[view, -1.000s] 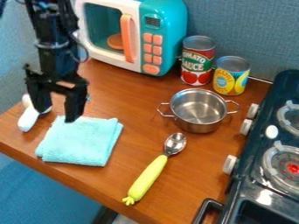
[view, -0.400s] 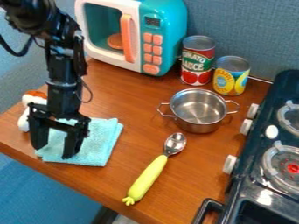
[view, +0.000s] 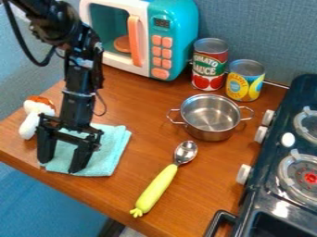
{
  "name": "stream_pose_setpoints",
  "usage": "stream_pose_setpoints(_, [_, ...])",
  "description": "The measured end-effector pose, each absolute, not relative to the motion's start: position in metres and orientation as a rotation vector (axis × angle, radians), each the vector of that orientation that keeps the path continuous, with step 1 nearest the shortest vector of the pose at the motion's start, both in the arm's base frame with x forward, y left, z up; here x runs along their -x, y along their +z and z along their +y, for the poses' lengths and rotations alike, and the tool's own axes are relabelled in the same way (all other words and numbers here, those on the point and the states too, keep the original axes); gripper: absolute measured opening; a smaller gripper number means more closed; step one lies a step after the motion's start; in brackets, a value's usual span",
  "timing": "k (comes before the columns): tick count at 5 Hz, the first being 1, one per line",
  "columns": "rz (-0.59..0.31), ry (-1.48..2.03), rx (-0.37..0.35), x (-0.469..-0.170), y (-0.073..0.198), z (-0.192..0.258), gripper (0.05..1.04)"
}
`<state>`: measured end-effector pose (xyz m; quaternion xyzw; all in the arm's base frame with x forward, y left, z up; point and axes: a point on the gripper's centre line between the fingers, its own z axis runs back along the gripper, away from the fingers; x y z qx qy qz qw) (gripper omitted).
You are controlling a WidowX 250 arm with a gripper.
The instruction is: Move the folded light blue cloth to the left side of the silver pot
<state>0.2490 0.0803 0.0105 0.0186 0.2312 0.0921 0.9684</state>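
The gripper (view: pixel 59 166) hangs at the left of the camera view, over the folded light-blue cloth (view: pixel 110 152), with its two fingers apart and pointing down. Its fingertips are at the cloth's lower left part; whether they touch it I cannot tell. Cloth shows between the fingers and to their right. Just behind the gripper, at the left, lies a white toy with a brown-orange top (view: pixel 38 113). To the right of the cloth is a spoon with a yellow-green handle (view: pixel 156 189).
A metal pot (view: pixel 210 121) stands right of centre, with a tomato sauce can (view: pixel 209 65) and a yellow can (view: pixel 244 81) behind it. A toy microwave (view: pixel 167 44) stands at the back, a dark stove (view: pixel 263 185) at the right. The table's front edge runs below the cloth.
The gripper has come down from above the cloth's back edge to its lower left part, still open. The white toy's top, earlier behind the arm, has come into sight.
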Motion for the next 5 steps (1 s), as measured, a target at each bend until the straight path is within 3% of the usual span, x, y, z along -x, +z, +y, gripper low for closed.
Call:
stream_pose_setpoints(2, [0.249, -0.011, -0.066, -0.339, 0.017, 0.033, 1.001])
stream_pose_setpoints(4, [0.164, -0.017, -0.036, -0.38, 0.017, 0.02, 1.001])
stream_pose_setpoints(5, [0.159, 0.045, -0.071, -0.376, 0.021, 0.024, 1.001])
